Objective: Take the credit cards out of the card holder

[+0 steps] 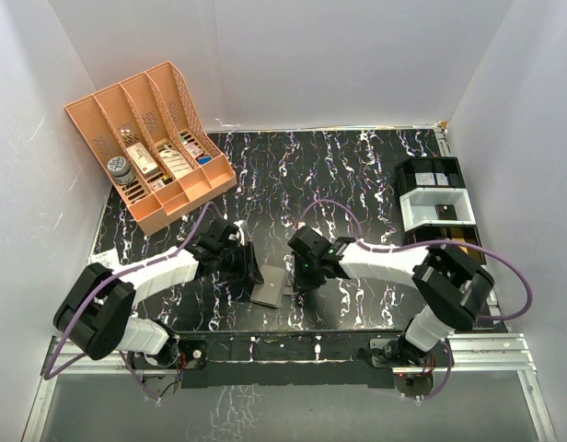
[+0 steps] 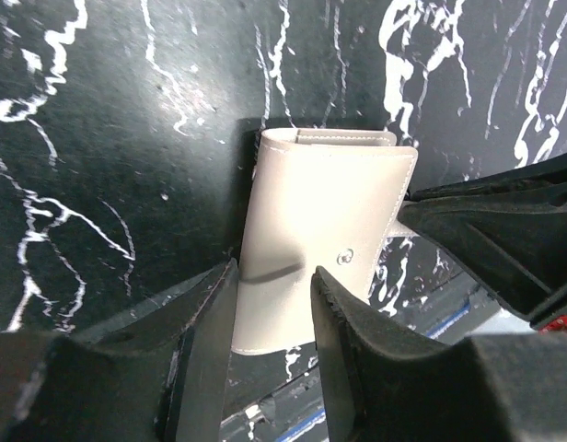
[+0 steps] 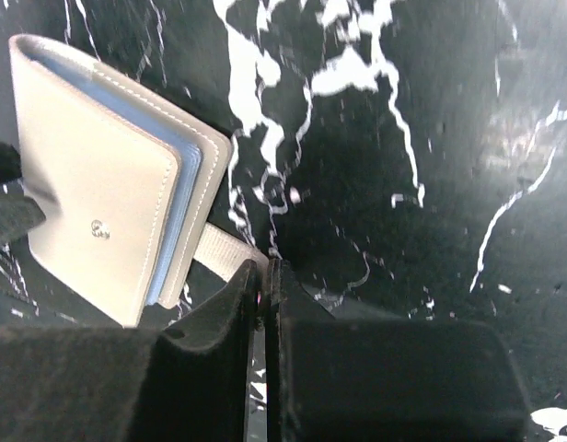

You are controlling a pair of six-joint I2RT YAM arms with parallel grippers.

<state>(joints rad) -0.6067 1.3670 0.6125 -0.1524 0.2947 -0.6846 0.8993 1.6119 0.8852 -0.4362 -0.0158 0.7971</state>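
The card holder lies closed on the black marbled table between my two grippers. It is pale grey with a snap stud, and pale-blue inner edges show along its side in the right wrist view. No credit cards are visible; they are hidden inside. My left gripper is open, and its fingers stand just over the near end of the holder. My right gripper is shut on the holder's side tab. In the top view the left gripper and the right gripper flank the holder.
A peach rack holding small boxes stands at the back left. Black and white trays stand at the right edge. The table's front edge and metal rail lie just in front of the holder, towards the arm bases.
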